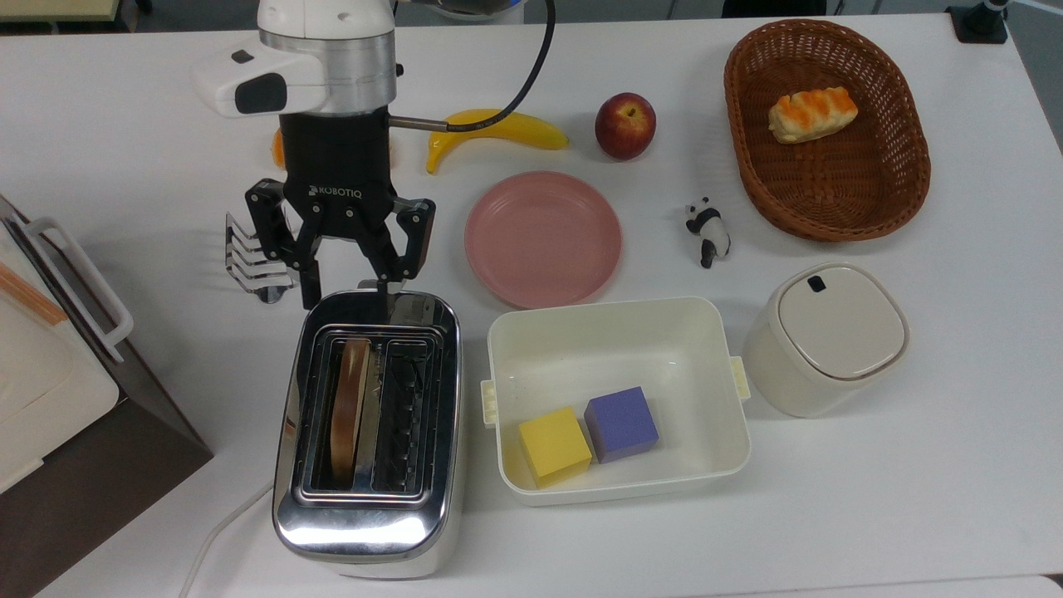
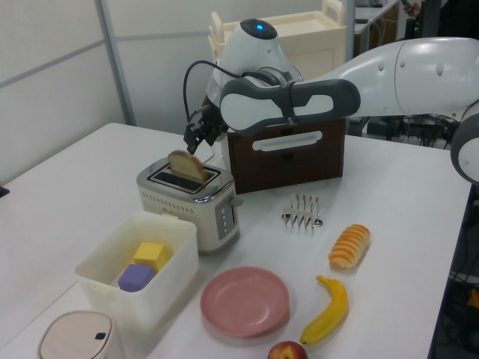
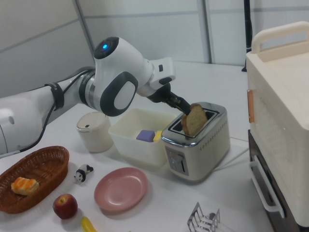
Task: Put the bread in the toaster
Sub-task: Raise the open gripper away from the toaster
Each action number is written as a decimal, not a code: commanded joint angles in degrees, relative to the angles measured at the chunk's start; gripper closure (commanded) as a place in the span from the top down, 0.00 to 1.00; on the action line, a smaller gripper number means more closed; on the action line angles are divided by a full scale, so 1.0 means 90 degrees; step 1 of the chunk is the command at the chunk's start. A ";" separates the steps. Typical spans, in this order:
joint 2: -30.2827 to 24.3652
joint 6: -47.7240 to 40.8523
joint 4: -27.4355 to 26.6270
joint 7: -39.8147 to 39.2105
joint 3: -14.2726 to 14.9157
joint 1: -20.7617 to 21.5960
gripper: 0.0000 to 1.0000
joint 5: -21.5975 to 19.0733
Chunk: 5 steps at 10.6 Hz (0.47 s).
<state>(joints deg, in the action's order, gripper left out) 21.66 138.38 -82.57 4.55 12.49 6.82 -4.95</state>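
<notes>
Bread (image 1: 350, 407) stands on edge in the toaster (image 1: 369, 507), in the slot on the top view's left, its upper part rising above the slot in the left view. Pincer (image 1: 347, 286) is spread wide and holds nothing, hanging just above the toaster's far end, clear of the slice. Wire rack (image 1: 253, 257) sits on the surface (image 1: 872, 498) just beside it, on the top view's left.

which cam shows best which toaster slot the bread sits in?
Top view: it looks straight down on the bread in the toaster's slot on the top view's left. Left and right views show its top poking out, side-on.
</notes>
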 commanded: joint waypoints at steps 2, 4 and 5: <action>-0.0345 -0.0623 -0.0122 0.0470 0.0106 0.0082 1.00 0.0130; -0.0648 -0.2310 -0.0113 0.0471 0.0068 0.0091 1.00 0.0401; -0.0852 -0.3392 -0.0123 0.0471 0.0039 0.0111 1.00 0.0432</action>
<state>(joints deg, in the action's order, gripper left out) 19.10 124.15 -82.10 7.26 12.73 6.82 -3.27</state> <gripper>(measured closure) 0.000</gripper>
